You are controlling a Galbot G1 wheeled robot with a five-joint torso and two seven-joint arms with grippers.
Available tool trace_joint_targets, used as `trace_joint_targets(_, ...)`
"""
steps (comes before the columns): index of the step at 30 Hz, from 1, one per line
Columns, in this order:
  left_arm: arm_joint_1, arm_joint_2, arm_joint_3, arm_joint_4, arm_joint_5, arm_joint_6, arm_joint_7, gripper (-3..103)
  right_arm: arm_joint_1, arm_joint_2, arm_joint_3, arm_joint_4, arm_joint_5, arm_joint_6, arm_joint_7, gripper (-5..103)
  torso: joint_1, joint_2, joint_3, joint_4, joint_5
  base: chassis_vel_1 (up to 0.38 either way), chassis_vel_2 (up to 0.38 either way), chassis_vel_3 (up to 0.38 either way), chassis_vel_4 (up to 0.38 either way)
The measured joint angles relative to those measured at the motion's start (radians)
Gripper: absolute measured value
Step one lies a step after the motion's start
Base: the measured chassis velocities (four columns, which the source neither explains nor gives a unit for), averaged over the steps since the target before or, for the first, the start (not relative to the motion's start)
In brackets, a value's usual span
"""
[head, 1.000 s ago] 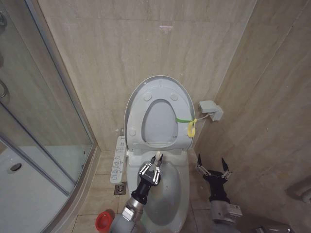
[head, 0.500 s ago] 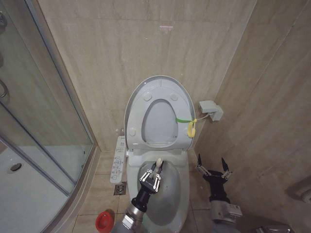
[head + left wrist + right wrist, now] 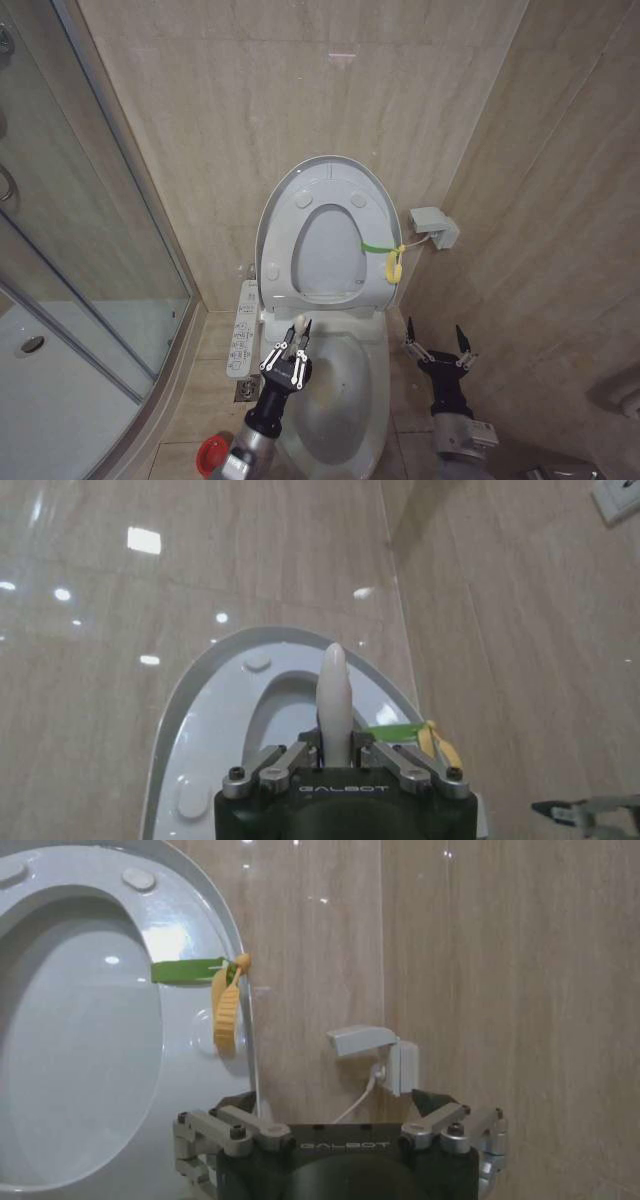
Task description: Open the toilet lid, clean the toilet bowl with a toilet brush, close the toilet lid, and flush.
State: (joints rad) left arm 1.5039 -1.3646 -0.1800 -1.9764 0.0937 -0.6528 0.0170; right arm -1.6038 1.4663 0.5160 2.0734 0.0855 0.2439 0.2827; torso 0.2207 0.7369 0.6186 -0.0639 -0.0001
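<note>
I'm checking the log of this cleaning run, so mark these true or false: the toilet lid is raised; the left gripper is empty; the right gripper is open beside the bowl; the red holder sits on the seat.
1. The large white glossy oval toilet lid is raised against the wall: true.
2. The left gripper is empty: false, it is shut on the thin pale handle of the toilet brush.
3. The right gripper is open, beside the white ceramic toilet bowl: true.
4. The short round red holder sits on the seat: false, it stands on the floor.
</note>
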Motion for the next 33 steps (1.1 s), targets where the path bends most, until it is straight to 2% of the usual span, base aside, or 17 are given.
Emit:
trace_joint_targets(1, 0.0, 0.0, 0.0, 0.0, 0.0, 0.0, 0.0, 19, 0.0, 0.0, 0.0, 0.0, 0.0, 0.0, 0.0, 100, 0.0, 0.0, 0.0, 0.0, 0.0, 0.0, 0.0, 0.0, 0.0)
trace_joint_targets(9, 0.231, -0.001, -0.046, -0.15, 0.093, -0.003, -0.046, 19, 0.0, 0.0, 0.0, 0.0, 0.0, 0.0, 0.0, 100, 0.0, 0.0, 0.0, 0.0002, 0.0, 0.0, 0.0, 0.0, 0.0)
trace_joint_targets(18, 0.34, -0.019, -0.16, -0.215, 0.123, -0.029, -0.099, 19, 0.0, 0.0, 0.0, 0.0, 0.0, 0.0, 0.0, 100, 0.0, 0.0, 0.0, 0.0, 0.0, 0.0, 0.0, 0.0, 0.0)
trace_joint_targets(24, 0.361, -0.024, -0.192, -0.189, 0.117, -0.043, -0.127, 19, 0.0, 0.0, 0.0, 0.0, 0.0, 0.0, 0.0, 100, 0.0, 0.0, 0.0, 0.0, 0.0, 0.0, 0.0, 0.0, 0.0)
trace_joint_targets(28, 0.348, -0.035, -0.218, -0.11, 0.113, -0.063, -0.173, 19, 0.0, 0.0, 0.0, 0.0, 0.0, 0.0, 0.0, 100, 0.0, 0.0, 0.0, 0.0, -0.0001, 0.0, 0.0, 0.0, 0.0)
trace_joint_targets(33, 0.33, -0.038, -0.232, -0.063, 0.104, -0.07, -0.198, 19, 0.0, 0.0, 0.0, 0.0, 0.0, 0.0, 0.0, 100, 0.0, 0.0, 0.0, 0.0, -0.0001, 0.0, 0.0, 0.0, 0.0)
